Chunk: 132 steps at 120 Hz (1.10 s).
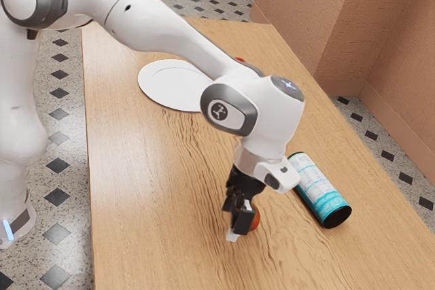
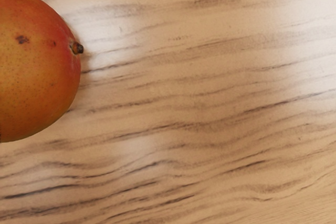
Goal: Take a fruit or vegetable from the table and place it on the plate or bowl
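Wood-grained table stands on a checkered floor beside tan walls. Low over it, the claw points down right against an orange-red mango, which rests on the table; whether the claw grips it I cannot tell. A white plate lies well apart, and a teal canister lies on its side near the mango.

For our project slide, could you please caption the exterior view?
Franka arm's hand at a mango on the wooden table, with a white plate behind and a can lying on its side nearby.
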### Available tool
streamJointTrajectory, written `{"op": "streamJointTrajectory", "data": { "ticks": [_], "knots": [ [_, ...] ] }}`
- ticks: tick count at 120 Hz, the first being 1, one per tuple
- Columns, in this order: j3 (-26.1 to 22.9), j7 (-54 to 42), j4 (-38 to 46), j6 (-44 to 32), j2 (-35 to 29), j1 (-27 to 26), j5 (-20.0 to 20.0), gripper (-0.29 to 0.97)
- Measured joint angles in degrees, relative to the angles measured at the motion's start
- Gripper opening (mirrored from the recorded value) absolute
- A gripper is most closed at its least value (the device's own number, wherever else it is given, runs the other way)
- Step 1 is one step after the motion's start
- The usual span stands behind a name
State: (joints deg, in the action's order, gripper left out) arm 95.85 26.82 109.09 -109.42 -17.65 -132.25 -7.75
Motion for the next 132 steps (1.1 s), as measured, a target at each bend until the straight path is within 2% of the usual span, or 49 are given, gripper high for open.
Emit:
{"op": "streamJointTrajectory", "data": {
  "ticks": [24, 36, 55, 67, 94, 132],
  "knots": [
    [0.5, 2.6, -4.3, 1.5, 0.1, 0.4, -0.3, 0.66],
    [3.6, 3.6, -5.6, 3.0, -1.8, 0.6, -1.0, 0.66],
    [4.9, 4.8, -9.1, 4.4, -8.8, 0.8, -6.1, 0.66],
    [4.8, 5.5, -9.0, 4.8, -11.1, 0.2, -7.6, 0.65],
    [5.2, 6.7, -8.2, 5.2, -12.5, -0.5, -9.3, 0.65],
    [4.8, 7.8, -6.6, 5.1, -11.4, -2.4, -9.2, 0.65]
  ]
}}
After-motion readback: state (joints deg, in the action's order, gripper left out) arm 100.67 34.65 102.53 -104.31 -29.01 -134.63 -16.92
